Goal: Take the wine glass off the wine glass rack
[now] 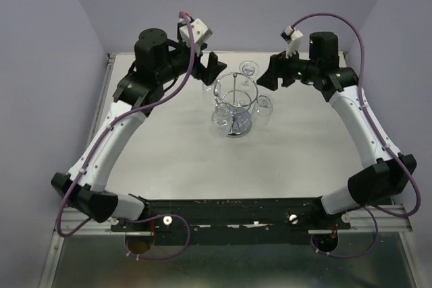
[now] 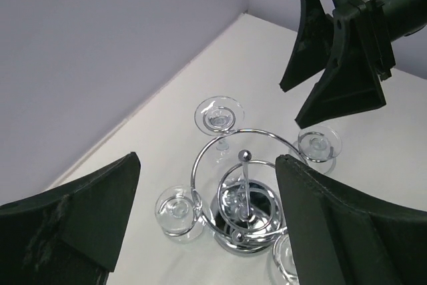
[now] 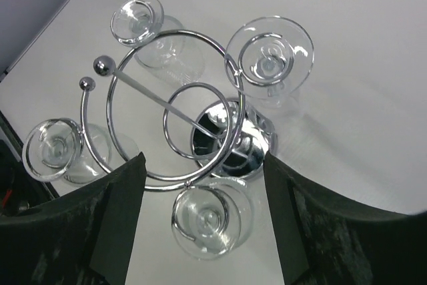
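The chrome wine glass rack (image 1: 233,108) stands mid-table on its round shiny base, with a central post and a ring hoop. Several clear wine glasses hang upside down from its loops, such as one at the back (image 1: 249,68) and one at the right (image 1: 264,105). My left gripper (image 1: 210,67) is open and empty, above and back-left of the rack. My right gripper (image 1: 270,75) is open and empty, above and back-right of it. In the left wrist view the rack (image 2: 244,195) lies between my fingers. In the right wrist view one hanging glass (image 3: 210,221) sits between my fingers, below the hoop (image 3: 175,108).
Lilac walls close the table at the back and both sides. The right gripper (image 2: 337,65) shows in the left wrist view, above the far side of the rack. The arm bases and a black rail (image 1: 229,217) line the near edge.
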